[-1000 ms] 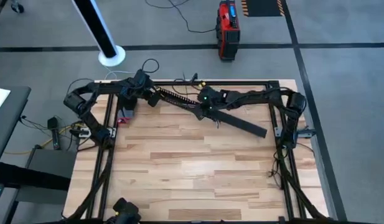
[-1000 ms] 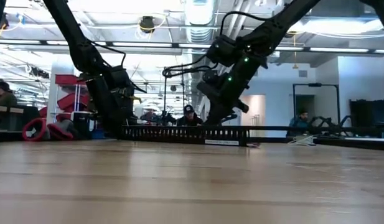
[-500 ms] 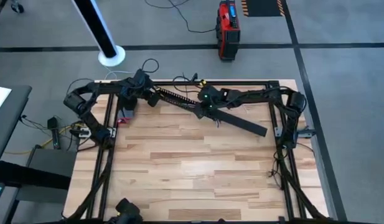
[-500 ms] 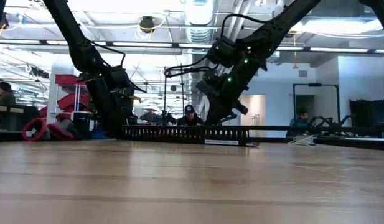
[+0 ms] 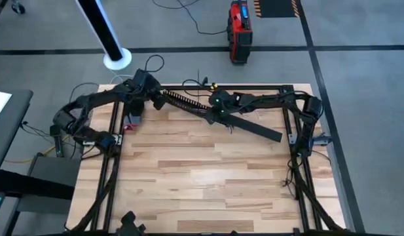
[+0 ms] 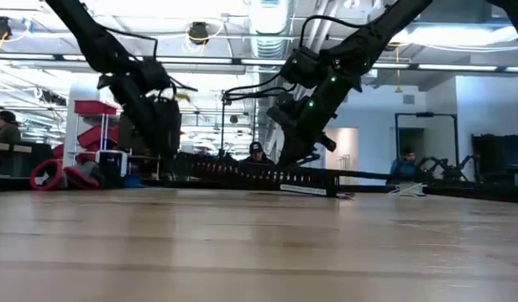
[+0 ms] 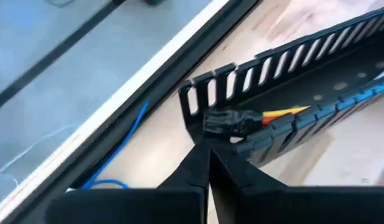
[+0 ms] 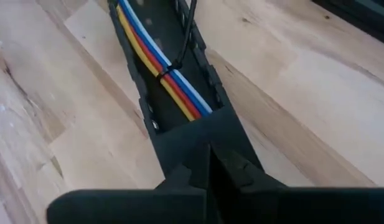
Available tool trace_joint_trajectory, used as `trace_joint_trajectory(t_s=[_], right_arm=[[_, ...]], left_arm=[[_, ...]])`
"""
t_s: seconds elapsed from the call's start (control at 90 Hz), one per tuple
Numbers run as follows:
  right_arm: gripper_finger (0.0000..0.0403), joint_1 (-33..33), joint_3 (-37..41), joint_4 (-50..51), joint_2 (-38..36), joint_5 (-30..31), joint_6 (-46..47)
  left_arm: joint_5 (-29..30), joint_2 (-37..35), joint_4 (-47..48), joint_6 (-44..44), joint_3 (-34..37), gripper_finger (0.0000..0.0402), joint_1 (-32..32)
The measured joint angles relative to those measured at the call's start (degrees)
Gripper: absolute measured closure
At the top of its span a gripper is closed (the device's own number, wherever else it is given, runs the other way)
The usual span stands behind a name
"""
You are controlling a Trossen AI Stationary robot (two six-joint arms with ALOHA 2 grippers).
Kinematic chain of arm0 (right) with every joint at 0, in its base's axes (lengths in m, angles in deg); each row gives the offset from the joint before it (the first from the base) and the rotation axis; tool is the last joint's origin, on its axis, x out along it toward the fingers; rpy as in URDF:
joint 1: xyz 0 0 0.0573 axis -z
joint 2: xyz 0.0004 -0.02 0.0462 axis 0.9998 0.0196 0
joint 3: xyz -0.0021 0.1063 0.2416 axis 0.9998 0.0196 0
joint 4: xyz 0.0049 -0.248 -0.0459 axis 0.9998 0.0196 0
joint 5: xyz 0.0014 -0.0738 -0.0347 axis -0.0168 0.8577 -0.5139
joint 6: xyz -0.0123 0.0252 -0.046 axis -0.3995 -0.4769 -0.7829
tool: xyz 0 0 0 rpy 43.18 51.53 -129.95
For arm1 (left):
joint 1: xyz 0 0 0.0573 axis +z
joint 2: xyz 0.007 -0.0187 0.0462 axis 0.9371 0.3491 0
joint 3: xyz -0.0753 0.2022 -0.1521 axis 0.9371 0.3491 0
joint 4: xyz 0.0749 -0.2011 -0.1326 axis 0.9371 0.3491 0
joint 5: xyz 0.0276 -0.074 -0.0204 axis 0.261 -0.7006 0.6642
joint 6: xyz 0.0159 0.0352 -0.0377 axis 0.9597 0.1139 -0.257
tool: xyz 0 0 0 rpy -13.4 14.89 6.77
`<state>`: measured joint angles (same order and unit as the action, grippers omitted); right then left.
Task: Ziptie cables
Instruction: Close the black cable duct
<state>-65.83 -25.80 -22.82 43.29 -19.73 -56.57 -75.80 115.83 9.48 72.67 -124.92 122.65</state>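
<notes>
Holding the slotted black channel (image 5: 182, 103) at two places, both arms work near the table's (image 5: 202, 170) far edge, around twelve o'clock in the overhead view. The left end effector (image 7: 208, 163) is pinched shut on the channel's end wall at about eleven o'clock, and that end looks raised off the wood. The right end effector (image 8: 210, 163) is clamped on the channel's middle, where a flat black strip (image 5: 257, 128) runs off toward three o'clock. The cables (image 8: 162, 62), blue, white, red and yellow, lie side by side inside the channel's trough, and a thin black tie (image 8: 179, 48) already crosses them. Judging by this, one tie is on and the bundle is being repositioned. The next move likely calls for setting the channel flat and steady, then threading another tie farther along.
</notes>
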Motion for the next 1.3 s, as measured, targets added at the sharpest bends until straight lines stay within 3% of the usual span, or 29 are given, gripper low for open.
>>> trace_joint_trajectory(t_s=[0.144, 0.244, 0.333, 0.5, 0.578, 0.867, 1.3], right_arm=[[0.0403, -0.02, 0.08, -0.85, 0.42, -0.33, 0.02], [0.0403, -0.02, 0.04, -0.36, 0.38, -0.47, 0.00], [0.0403, -0.02, 0.04, -0.21, 0.37, -0.99, -0.01], [0.0403, 0.02, 0.02, 0.07, 0.37, -1.54, -0.26], [0.0403, 0.02, 0.02, 0.12, 0.37, -1.51, -0.31], [0.0403, 0.00, 0.04, 0.14, 0.37, -1.64, -0.44], [0.0403, -0.02, 0.13, 0.31, 0.35, -2.80, -0.42]], left_arm=[[-5.16, -1.22, -1.67, 0.20, -0.54, 0.0401, -1.60], [-1.66, -0.78, -0.18, -0.07, -0.20, 0.0401, -1.21], [-1.95, -0.90, -1.08, -0.85, -0.33, 0.0401, -1.50], [-10.98, -0.79, -0.74, 0.68, -0.28, 0.0402, -5.48], [-12.40, -0.71, -2.21, 2.22, -0.27, 0.0401, -9.63], [-13.58, 7.62, -16.14, 0.88, -0.24, 0.0401, -23.36], [-12.65, 21.45, -37.40, -11.49, -0.24, 0.0401, -25.19]])
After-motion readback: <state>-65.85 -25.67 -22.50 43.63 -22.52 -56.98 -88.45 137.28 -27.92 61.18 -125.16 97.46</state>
